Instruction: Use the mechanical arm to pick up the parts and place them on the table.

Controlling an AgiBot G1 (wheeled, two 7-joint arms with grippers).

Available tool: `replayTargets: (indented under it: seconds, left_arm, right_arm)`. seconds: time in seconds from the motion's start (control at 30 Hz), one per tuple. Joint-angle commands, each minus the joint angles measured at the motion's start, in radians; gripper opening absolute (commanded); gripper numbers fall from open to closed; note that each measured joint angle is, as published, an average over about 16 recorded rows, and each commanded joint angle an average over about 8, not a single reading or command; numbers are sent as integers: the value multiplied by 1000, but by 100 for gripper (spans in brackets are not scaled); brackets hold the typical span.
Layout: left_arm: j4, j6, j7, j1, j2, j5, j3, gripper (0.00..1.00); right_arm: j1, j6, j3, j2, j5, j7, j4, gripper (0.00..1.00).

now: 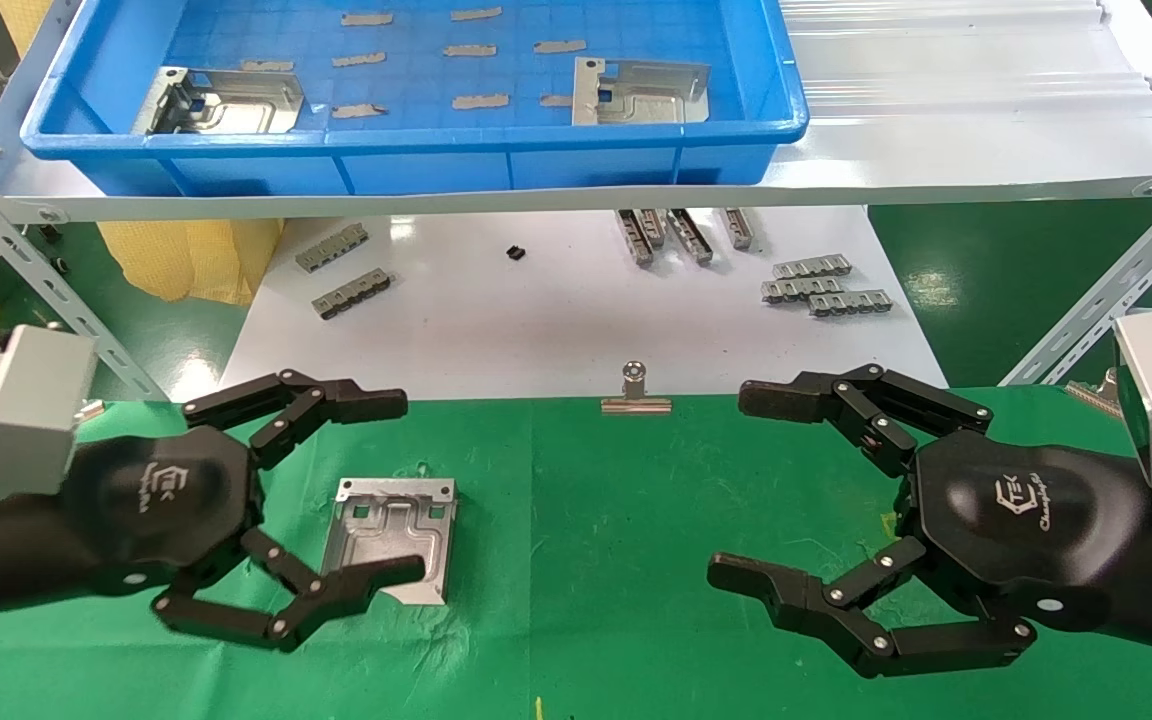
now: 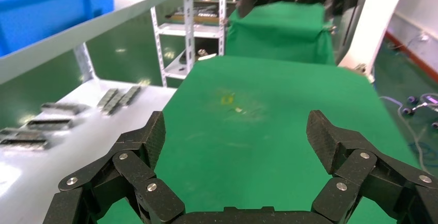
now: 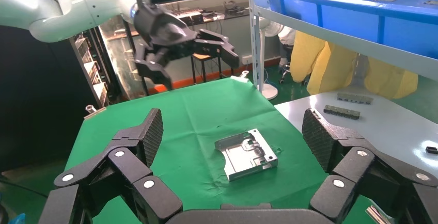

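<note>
Plate (image 1: 391, 537) of stamped metal lies flat on the green desk (image 1: 616, 560), under the left claw (image 1: 391, 490), whose fingers stand wide apart above it; the lower fingertip seems to overlap the plate's near edge, though contact is hard to judge. The right claw (image 1: 746, 490) hovers over bare cloth, fingers also spread, holding nothing. Two more plates (image 1: 636, 92) rest in the blue tray (image 1: 416, 150) on the shelf
</note>
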Motion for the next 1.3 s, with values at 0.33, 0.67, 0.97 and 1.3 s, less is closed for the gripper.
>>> replayTargets:
  seconds: [0.33, 0.67, 0.97, 1.3]
  left_arm:
    - [-219, -16, -128, 112, -72, -93, -84, 100]
    - [-250, -20, -140, 129, -83, -108, -97, 100]
    - [-230, -18, -133, 119, -76, -98, -90, 100]
    - [-221, -18, -130, 113, -73, -94, -86, 100]
  right_arm:
    - [0, 0, 0, 0, 0, 0, 0, 100]
    - [0, 0, 0, 0, 0, 0, 0, 100]
    - [0, 0, 0, 0, 0, 0, 0, 100]
    - [0, 0, 0, 0, 0, 0, 0, 100]
